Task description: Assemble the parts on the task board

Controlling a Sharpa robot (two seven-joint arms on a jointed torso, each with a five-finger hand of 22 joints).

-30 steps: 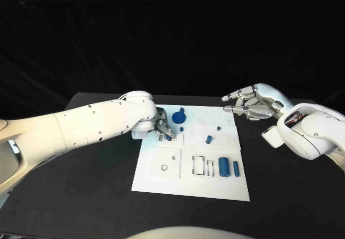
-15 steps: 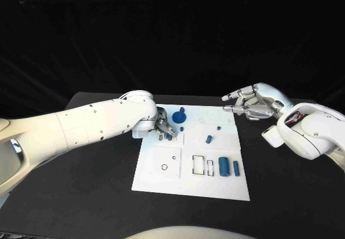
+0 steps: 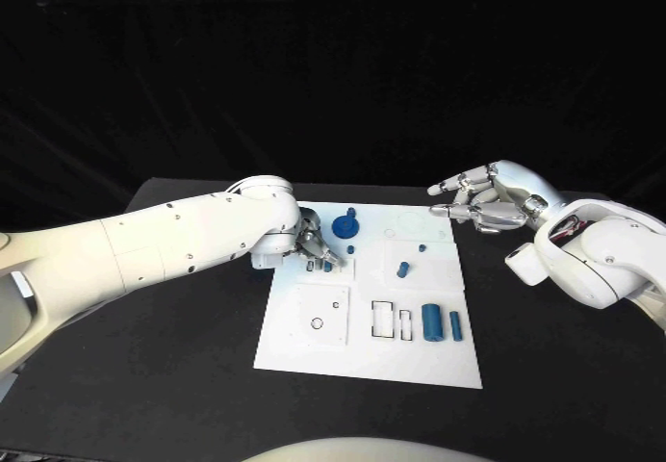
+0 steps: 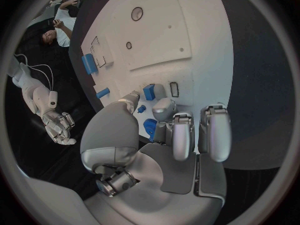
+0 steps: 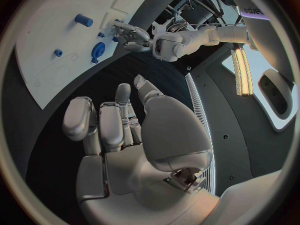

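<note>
Over the task board [image 3: 370,361], near its far left corner.
Left hand [image 3: 313,246] fingertips down beside small blue part [image 4: 149,92], hold unclear; right hand [image 3: 483,204] off-board, part open, empty.

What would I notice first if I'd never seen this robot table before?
Probably the white task board shining in the middle of the black table, dotted with small blue parts. The left hand reaches over the board's far left corner, its fingers down by a small blue part. The right hand hangs in the air off the board's far right corner, holding nothing.
</note>
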